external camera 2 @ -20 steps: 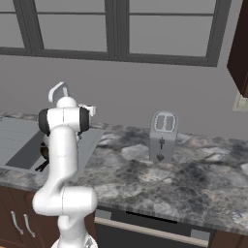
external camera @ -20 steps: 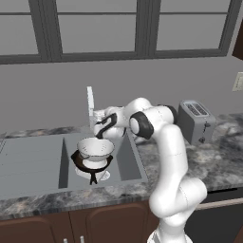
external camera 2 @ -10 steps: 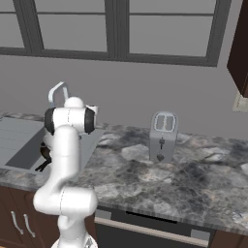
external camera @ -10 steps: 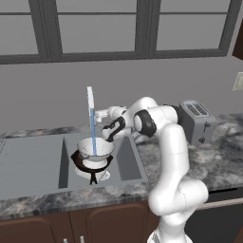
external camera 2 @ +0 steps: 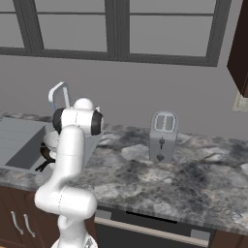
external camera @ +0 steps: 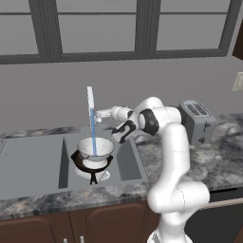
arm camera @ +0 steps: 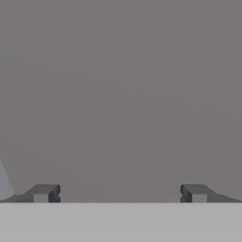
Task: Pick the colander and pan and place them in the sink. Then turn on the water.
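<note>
In the left base view the white colander (external camera: 95,149) sits inside the dark pan (external camera: 83,164), both in the basin of the grey sink (external camera: 126,160). A thin light-blue stream of water (external camera: 93,133) falls from the tall pale tap (external camera: 89,97) into the colander. My gripper (external camera: 101,114) hangs just right of the tap, above the basin's back edge. In the hand view my gripper (arm camera: 119,194) is open, its fingertips (arm camera: 45,193) wide apart with nothing between them, facing the grey wall. In the right base view my arm hides most of the pan (external camera 2: 42,166) and the sink (external camera 2: 19,145).
A silver toaster (external camera: 196,119) (external camera 2: 162,136) stands on the marble counter (external camera 2: 160,179) to the right of the arm. The ridged drainboard (external camera: 28,163) lies left of the basin. A windowed wall rises behind the counter.
Water now runs from the tap into the colander; one second ago there was no stream. The hand has shifted slightly beside the tap, still open.
</note>
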